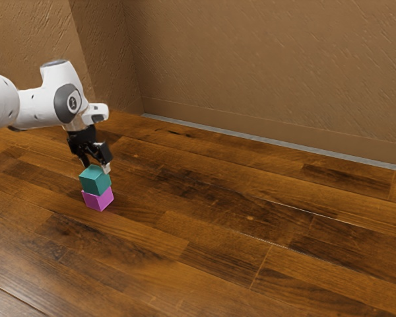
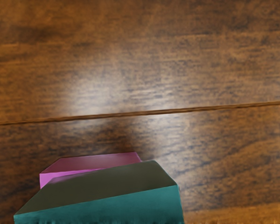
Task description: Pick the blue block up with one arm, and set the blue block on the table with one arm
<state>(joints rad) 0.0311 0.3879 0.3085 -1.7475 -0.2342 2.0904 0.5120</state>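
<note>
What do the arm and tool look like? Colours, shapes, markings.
The arm has smooth, rounded white links, one topped by a grey cap, and a dark grey disc bearing a small pale round marking. The tool is black and angular, with a small whitish part low down.

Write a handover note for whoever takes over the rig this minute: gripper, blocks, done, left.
Gripper: the gripper is down at the teal block, presumably the task's "blue" one. Whether it has hold of it, I can't tell.
Blocks: the teal block is directly above the magenta block, a little askew to it; the magenta one sits on the wooden table.
Done: the gripper is at the block.
Left: confirm the grip, lift the teal block clear, and set it on the table. I'd raise it straight up first, as a sideways move might drag the magenta block.
</note>
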